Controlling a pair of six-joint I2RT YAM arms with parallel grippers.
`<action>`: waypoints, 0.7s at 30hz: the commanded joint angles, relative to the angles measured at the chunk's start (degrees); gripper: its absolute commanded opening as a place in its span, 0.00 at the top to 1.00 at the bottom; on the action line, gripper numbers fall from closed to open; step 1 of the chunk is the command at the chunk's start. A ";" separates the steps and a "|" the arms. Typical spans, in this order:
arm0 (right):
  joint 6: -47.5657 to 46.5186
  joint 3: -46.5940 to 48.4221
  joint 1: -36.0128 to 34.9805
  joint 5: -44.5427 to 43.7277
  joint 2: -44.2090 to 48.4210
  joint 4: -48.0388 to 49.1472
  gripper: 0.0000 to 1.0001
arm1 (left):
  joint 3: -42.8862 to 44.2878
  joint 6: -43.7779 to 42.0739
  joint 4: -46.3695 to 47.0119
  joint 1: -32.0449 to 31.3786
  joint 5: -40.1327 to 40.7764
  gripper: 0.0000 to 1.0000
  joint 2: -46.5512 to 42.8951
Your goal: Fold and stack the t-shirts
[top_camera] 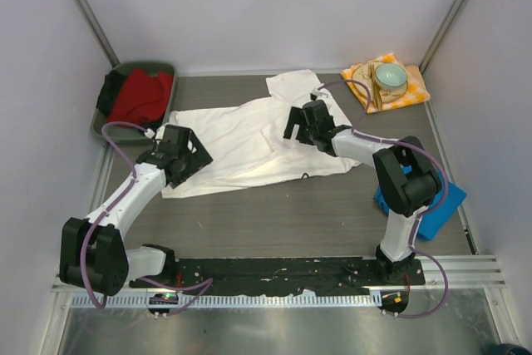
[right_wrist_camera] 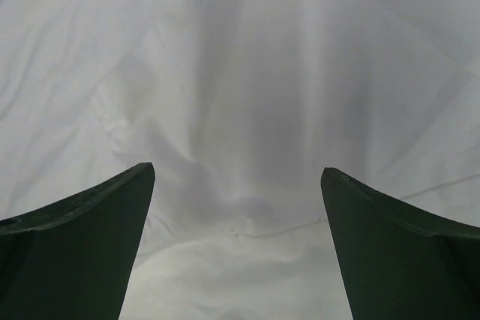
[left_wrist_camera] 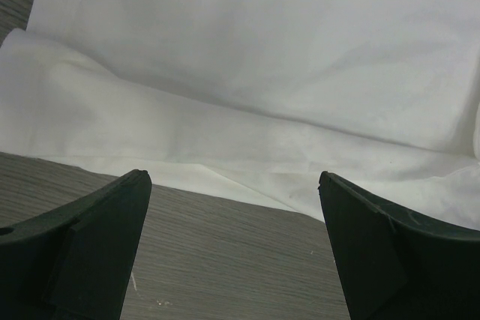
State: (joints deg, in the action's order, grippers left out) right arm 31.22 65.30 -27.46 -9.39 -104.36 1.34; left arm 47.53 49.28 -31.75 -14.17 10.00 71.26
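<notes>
A grey wood-grain table (top_camera: 274,214) lies under soft, even light; plain pale walls (top_camera: 266,6) rise behind and beside it.

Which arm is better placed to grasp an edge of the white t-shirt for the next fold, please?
Probably the left: the open left gripper faces the edge of the white t-shirt lying on the table, while the open right gripper hangs over mid-shirt cloth with no free edge between its fingers.

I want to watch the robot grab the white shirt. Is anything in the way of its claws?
Nothing visible is. The left claw hangs open at the edge of the white t-shirt. The right claw hangs open over its cloth, with nothing in between.
</notes>
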 commanded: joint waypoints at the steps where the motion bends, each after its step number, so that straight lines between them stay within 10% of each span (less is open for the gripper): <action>1: 0.68 2.29 0.66 0.77 -2.60 2.52 0.00 | 1.60 -0.06 0.37 0.11 0.64 0.00 0.28; 21: 4.72 -3.94 8.74 -8.89 -1.56 -16.63 0.00 | 0.81 -0.15 0.46 0.11 0.46 0.00 0.28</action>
State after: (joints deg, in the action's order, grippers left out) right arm 34.26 64.75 -21.50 -12.95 -107.74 -4.10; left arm 47.53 49.23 -31.94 -14.17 10.02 71.50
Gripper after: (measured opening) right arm 0.996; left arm 0.996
